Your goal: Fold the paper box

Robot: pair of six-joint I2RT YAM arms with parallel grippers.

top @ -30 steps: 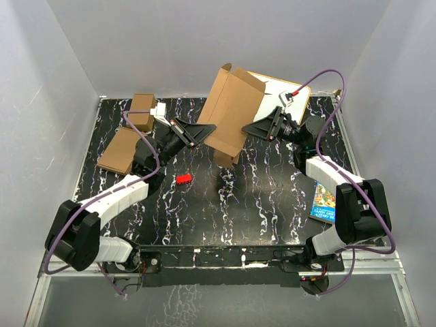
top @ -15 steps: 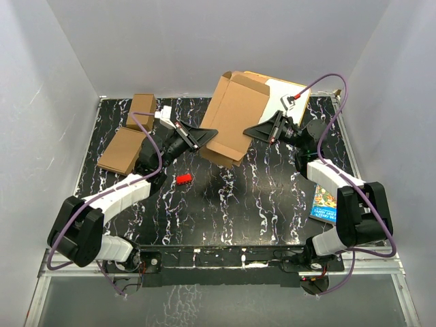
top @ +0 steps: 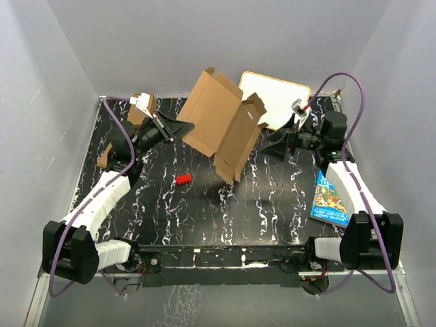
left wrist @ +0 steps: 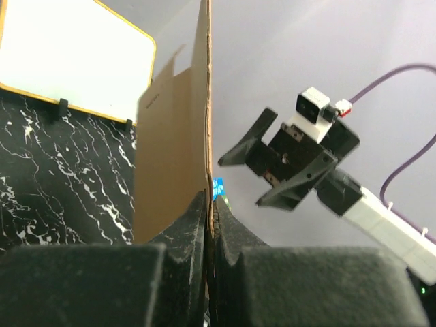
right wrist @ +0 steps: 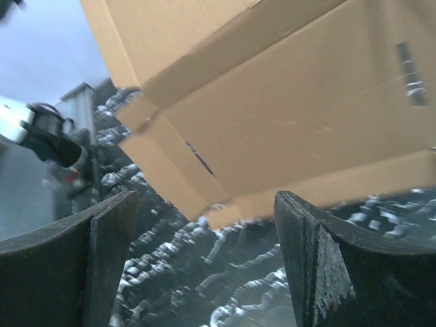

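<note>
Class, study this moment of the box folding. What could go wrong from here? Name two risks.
1. The paper box is held up, tilted, pinched at one edge by the left fingers. It may swing, slip or crease there.
2. The right fingers stand open, apart from the box. Closing in, they may push the sheet away instead of catching a flap.

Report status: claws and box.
Left claw shut on paper box edge. Right claw open, off the box. Red piece on table, clear of both.

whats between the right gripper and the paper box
Nothing: the top view shows only bare marbled table between the open right gripper and the paper box.
</note>
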